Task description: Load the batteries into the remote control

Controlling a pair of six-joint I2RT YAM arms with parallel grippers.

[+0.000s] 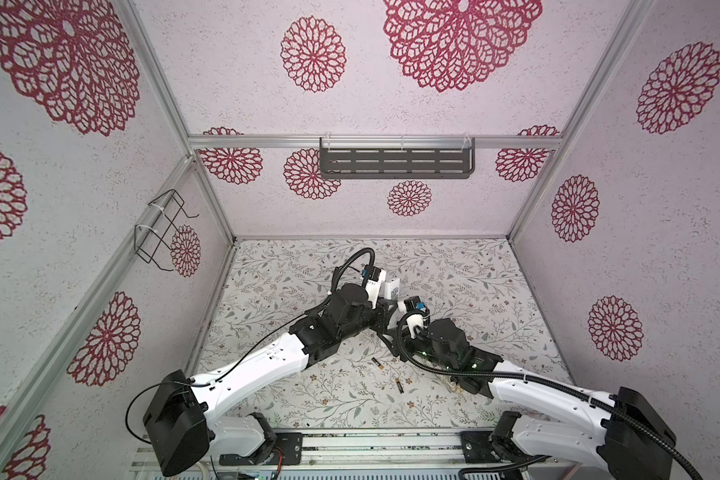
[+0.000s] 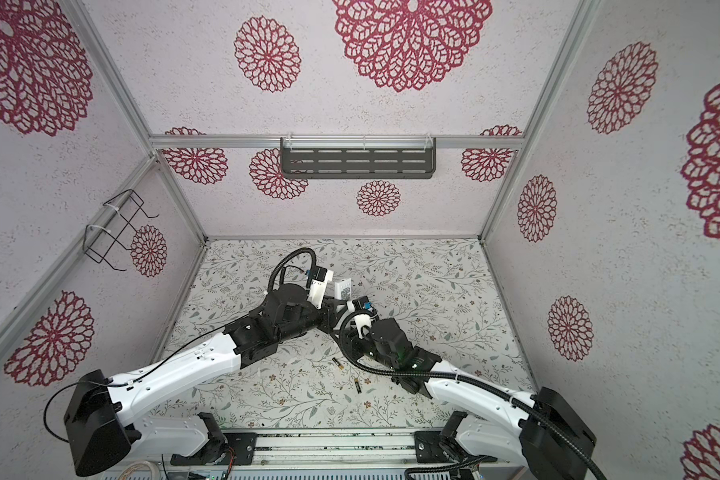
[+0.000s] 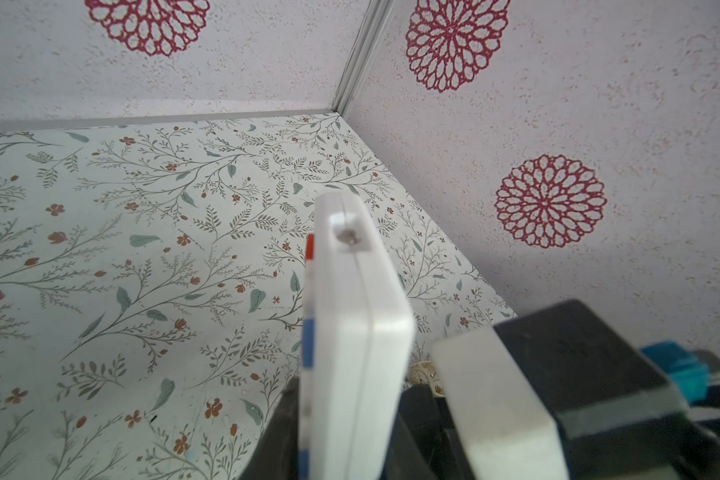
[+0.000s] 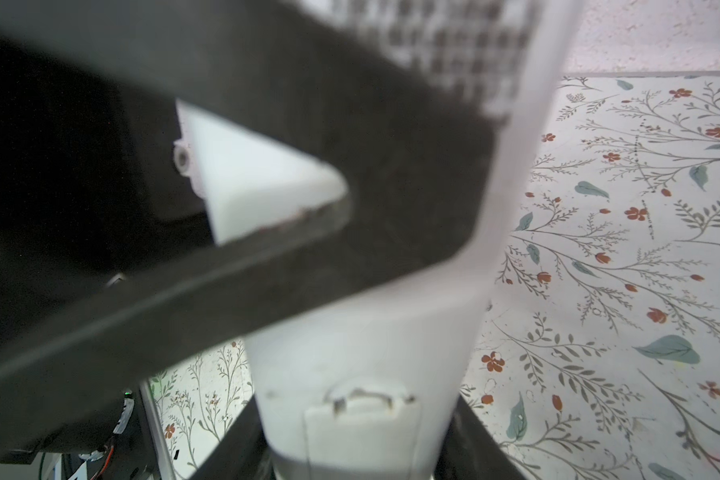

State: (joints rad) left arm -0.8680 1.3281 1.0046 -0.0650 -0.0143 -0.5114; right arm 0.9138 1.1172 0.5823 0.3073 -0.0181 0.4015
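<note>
Your left gripper [image 3: 350, 432] and right gripper [image 4: 354, 453] both clamp the raised remote control [image 1: 393, 289], while the batteries [image 1: 377, 364] lie lower in frame, nearer the right.

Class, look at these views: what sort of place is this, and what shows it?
Probably a robot test cell rather than a home: a left arm and right arm mounted on a metal rail, an aluminium frame holding wallpapered panels, and a floral-papered tabletop.
</note>
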